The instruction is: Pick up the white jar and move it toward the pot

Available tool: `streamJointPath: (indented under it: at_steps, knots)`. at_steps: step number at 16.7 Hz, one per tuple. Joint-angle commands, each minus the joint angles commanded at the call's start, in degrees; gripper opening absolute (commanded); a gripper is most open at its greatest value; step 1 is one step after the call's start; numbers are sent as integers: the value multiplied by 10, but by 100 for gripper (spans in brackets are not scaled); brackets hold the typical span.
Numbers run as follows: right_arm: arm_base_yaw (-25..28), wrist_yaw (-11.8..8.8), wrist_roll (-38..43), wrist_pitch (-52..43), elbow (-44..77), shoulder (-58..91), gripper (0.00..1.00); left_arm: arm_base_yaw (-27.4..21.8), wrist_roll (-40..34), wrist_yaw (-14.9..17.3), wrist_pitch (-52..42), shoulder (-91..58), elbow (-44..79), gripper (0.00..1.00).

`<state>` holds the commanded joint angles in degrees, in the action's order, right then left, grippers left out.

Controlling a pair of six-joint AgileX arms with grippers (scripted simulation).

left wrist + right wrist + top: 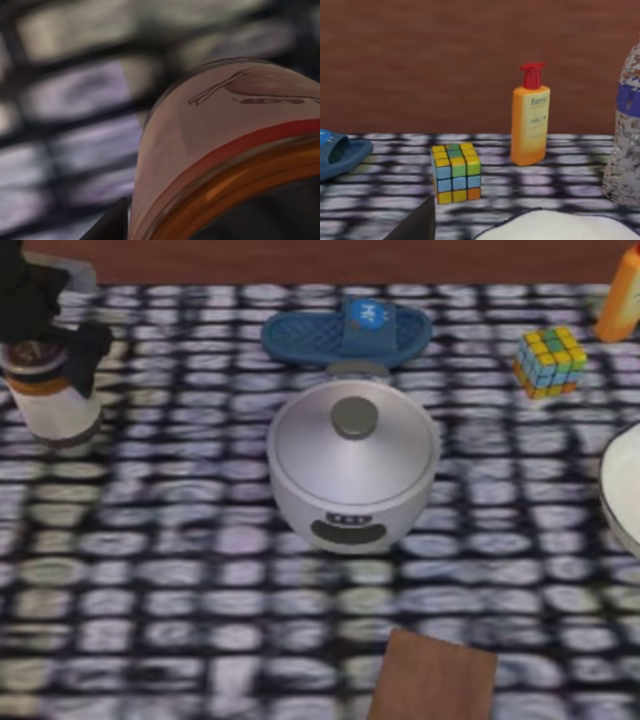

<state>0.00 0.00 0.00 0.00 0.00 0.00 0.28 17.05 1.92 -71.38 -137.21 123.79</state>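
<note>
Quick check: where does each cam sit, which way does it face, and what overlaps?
Top: above the table, looking down at the pot, slipper and cube; left tool over the white jar.
Left wrist: close against the white jar; dark tool edge at the frame border.
Right wrist: low, facing the back wall; cube, orange bottle.
Shared: cube, slipper, bottle in top and right wrist.

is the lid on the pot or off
On. The domed lid sits squarely over the pot in the top view, its grey knob centred.
</note>
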Motion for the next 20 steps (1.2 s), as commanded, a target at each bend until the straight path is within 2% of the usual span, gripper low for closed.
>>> streamJointPath:
  at_steps: [7,14,17,20]
  knots:
    - [0,0,0,0,0,0,100,10,2,-1,-27,199,-165,0]
    - [0,0,0,0,0,0,100,7,2,-2,-30,214,-180,0]
    - [0,0,0,0,0,0,100,-14,-36,-6,-21,206,-184,0]
    - [0,0,0,0,0,0,100,-57,-119,-14,-1,194,-193,0]
